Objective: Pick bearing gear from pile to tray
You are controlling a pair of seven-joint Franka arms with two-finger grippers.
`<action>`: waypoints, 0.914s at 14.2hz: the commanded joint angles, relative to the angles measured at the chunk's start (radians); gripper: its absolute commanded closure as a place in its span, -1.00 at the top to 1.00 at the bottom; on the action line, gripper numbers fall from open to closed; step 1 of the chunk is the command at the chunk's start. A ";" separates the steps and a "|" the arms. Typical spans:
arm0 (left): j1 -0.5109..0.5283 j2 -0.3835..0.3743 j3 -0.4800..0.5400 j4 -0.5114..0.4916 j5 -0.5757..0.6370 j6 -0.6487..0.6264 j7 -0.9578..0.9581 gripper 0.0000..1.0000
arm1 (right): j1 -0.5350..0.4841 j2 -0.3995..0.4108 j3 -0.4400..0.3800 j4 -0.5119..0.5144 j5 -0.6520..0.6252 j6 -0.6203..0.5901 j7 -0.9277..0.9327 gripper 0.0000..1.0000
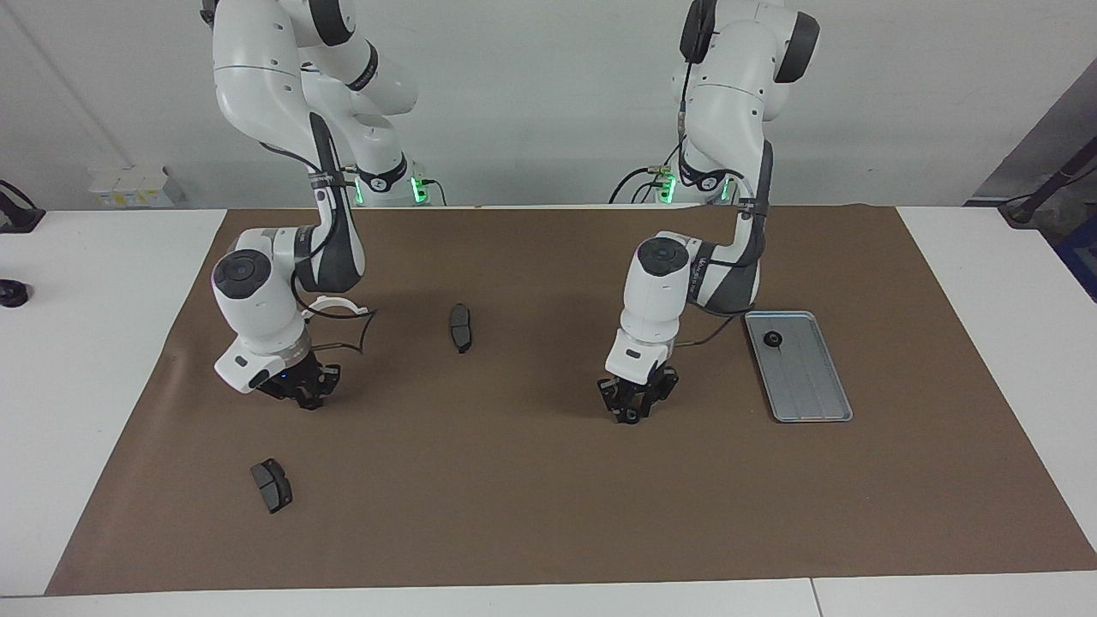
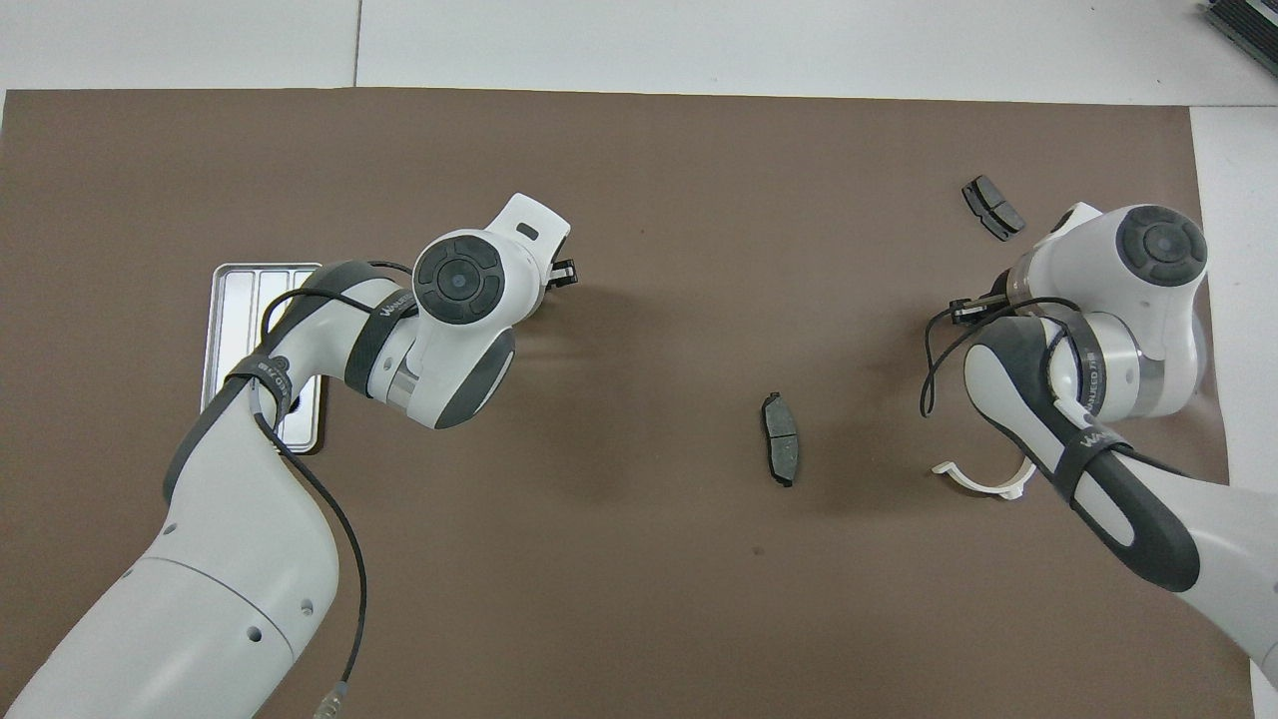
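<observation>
The silver-grey tray (image 1: 810, 386) lies on the brown mat toward the left arm's end, with one small black bearing gear (image 1: 772, 339) in the corner nearest the robots. My left gripper (image 1: 632, 412) is down at the mat beside the tray, closing on another bearing gear (image 1: 632, 418). My right gripper (image 1: 307, 399) is low over the mat toward the right arm's end, closing on a small black gear that barely shows. In the overhead view the wrists cover both gears; part of the tray (image 2: 240, 300) shows.
A dark brake pad (image 1: 461, 327) lies mid-mat and another brake pad (image 1: 272, 485) lies farther from the robots than the right gripper. A white curved clip (image 1: 332, 303) rests by the right arm's wrist. The brown mat (image 1: 548, 497) ends on white table.
</observation>
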 commanded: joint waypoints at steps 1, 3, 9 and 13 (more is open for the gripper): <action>-0.007 0.008 0.008 0.023 0.021 -0.021 -0.023 -1.00 | -0.015 -0.032 0.009 -0.036 0.024 0.020 -0.021 -0.79; -0.001 0.008 0.008 0.064 0.016 -0.081 -0.020 -1.00 | -0.006 -0.029 0.010 -0.024 0.024 0.021 -0.021 -0.82; 0.155 -0.132 -0.003 0.034 0.007 -0.192 0.094 -1.00 | 0.101 -0.014 0.027 0.094 0.105 0.027 -0.017 -0.83; 0.327 -0.228 0.000 0.025 -0.177 -0.346 0.459 -1.00 | 0.262 0.001 0.027 0.122 0.115 0.182 0.101 -0.83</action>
